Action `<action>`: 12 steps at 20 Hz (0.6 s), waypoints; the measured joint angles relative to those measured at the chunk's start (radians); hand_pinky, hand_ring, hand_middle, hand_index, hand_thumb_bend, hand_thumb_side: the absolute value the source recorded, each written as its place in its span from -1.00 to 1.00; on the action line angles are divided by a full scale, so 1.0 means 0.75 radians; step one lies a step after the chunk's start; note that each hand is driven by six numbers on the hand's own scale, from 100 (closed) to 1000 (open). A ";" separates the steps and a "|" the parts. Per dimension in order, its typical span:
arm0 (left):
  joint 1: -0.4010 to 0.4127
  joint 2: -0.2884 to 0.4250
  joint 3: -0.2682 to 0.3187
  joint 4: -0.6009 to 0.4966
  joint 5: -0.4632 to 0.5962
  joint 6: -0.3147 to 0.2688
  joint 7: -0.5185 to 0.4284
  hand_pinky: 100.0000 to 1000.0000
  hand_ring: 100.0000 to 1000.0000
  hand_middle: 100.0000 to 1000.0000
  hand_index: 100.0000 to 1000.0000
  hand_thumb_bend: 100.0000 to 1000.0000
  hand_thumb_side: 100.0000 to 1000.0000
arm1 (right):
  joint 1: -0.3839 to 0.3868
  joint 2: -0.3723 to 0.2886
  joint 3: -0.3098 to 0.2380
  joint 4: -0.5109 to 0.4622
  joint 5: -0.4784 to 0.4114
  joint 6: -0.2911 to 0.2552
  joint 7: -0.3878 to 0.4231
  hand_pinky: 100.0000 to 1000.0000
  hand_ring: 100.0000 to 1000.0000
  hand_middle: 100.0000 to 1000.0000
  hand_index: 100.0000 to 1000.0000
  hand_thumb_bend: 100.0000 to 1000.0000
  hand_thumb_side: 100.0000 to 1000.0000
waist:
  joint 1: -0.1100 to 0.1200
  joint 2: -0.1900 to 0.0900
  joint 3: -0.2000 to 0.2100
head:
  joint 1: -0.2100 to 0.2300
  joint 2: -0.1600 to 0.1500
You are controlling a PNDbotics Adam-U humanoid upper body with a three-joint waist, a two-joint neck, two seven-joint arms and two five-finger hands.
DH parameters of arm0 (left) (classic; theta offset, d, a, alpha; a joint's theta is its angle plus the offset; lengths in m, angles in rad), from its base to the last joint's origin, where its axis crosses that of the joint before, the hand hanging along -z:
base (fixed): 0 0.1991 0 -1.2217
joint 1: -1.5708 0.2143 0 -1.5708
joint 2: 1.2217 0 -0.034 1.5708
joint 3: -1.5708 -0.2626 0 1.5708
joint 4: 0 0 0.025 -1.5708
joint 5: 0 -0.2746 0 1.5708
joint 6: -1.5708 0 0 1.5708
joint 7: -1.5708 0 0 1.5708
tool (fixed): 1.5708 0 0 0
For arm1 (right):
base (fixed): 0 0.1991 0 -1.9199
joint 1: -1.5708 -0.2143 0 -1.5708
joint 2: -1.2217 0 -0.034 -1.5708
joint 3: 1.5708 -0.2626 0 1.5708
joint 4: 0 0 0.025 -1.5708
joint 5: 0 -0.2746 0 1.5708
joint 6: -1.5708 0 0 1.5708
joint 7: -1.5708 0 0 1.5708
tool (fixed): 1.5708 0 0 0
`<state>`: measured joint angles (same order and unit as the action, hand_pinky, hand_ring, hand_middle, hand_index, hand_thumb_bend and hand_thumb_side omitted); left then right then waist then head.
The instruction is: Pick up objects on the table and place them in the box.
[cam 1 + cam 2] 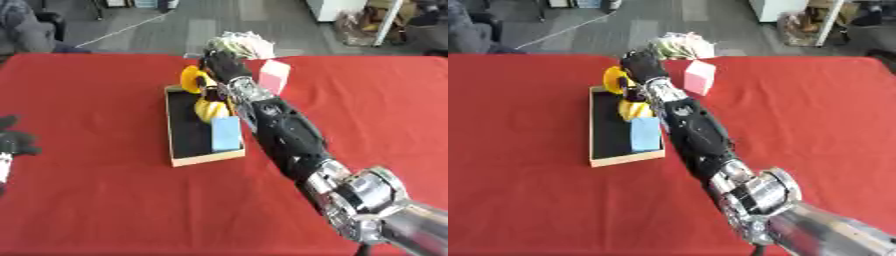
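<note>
A shallow wooden box [178, 161] with a black floor lies on the red table [87, 100]. In it are a blue block [226, 134] and a yellow object [208, 109]. My right hand holds another yellow object over the box's far end. My right arm stretches across the box's right side, and my right hand [224, 64] is over the far end, between that yellow object and a pink block [275, 75] on the table. A pale, crumpled bundle [246, 44] lies just beyond the hand. My left hand [14, 138] rests open at the left edge.
The red table reaches to the left, right and near side of the box. Beyond its far edge is grey floor with furniture and bags.
</note>
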<state>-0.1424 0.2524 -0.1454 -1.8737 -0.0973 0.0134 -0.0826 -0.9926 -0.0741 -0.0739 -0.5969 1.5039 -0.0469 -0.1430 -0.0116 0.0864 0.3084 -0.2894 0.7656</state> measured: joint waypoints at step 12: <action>0.000 -0.008 0.001 0.000 -0.004 -0.001 -0.007 0.54 0.14 0.13 0.71 -1.00 0.38 | -0.023 -0.014 0.000 -0.032 0.031 -0.040 0.062 0.45 0.46 0.42 0.64 -1.00 -0.60 | 0.000 0.000 -0.019 | 0.002 0.000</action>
<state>-0.1424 0.2465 -0.1449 -1.8736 -0.1000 0.0126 -0.0881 -1.0099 -0.0843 -0.0736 -0.6208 1.5274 -0.0771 -0.0962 -0.0116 0.0865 0.2938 -0.2879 0.7655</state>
